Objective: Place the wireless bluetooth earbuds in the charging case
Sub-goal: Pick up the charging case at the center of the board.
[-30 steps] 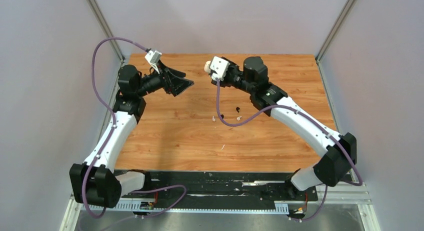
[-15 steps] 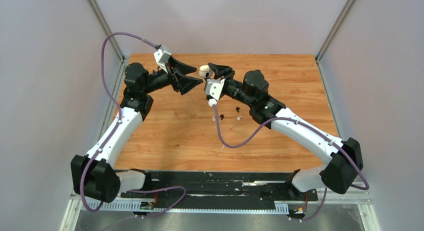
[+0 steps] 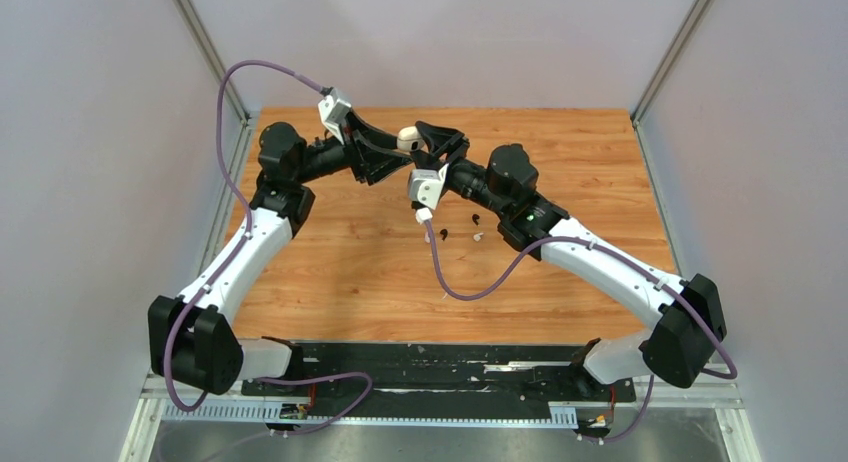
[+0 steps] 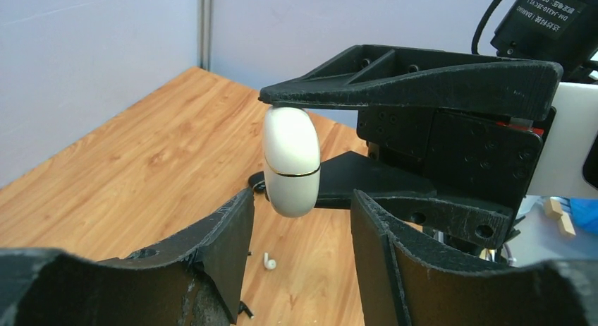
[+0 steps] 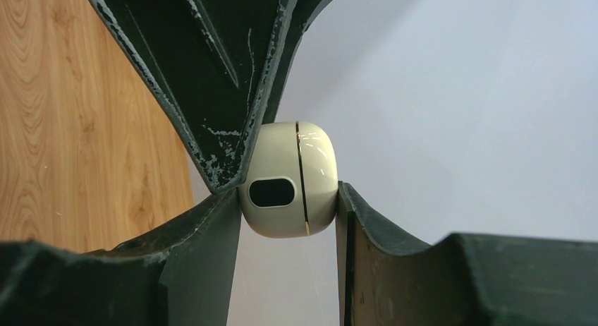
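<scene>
Nearest the arm bases we see a pale scrap [image 3: 445,295] lying alone on the wooden table [image 3: 330,282]. Farther in, below the right wrist, the earbuds lie loose on the wood in a small cluster: the white earbuds [image 3: 428,237] at its two ends and the black earbuds [image 3: 443,234] between them, none touching another. Beyond and above them the two arms meet in the air. The right gripper [image 5: 284,193] is clamped on the charging case [image 3: 407,138], one finger on each end, holding the closed case clear of the table. The left gripper [image 4: 302,197] faces it with its jaws apart, one finger on each side of the case's lower end. From the left wrist we see a gap on both sides, so it grasps nothing. From the right wrist we cannot tell whether one left finger brushes the case.
</scene>
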`<state>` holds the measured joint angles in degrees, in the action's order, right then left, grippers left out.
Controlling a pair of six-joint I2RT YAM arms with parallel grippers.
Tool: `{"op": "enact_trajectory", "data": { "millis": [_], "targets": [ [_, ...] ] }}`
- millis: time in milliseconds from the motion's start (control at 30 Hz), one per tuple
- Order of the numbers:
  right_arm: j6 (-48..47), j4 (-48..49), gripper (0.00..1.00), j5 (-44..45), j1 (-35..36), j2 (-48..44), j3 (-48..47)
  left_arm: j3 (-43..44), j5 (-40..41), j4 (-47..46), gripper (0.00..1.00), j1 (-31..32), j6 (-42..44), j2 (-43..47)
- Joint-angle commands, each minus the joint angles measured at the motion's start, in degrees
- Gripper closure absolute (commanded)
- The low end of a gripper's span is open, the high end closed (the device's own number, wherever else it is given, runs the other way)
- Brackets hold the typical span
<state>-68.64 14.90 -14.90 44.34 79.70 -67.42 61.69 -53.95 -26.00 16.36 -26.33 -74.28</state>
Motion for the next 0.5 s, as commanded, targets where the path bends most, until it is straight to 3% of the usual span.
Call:
{"op": "enact_trajectory", "data": {
  "millis": [0, 333, 467],
  "targets": [
    [-2.71, 4.57, 1.00, 0.42, 0.89, -0.89, 0.35, 2.45, -0.55, -3.12, 0.40, 0.85, -0.33, -0.38],
    [-2.19, 2.50, 1.00, 3.99, 2.47, 0.06, -1.28, 0.19, 10.15, -7.40, 0.42, 1.34, -1.97, 0.29],
    [-2.03, 2.14, 1.00, 4.53, 2.71, 0.08, -1.36, -0.16, 10.86, -8.14, 0.41, 1.77, -1.59, -0.08]
  ]
}}
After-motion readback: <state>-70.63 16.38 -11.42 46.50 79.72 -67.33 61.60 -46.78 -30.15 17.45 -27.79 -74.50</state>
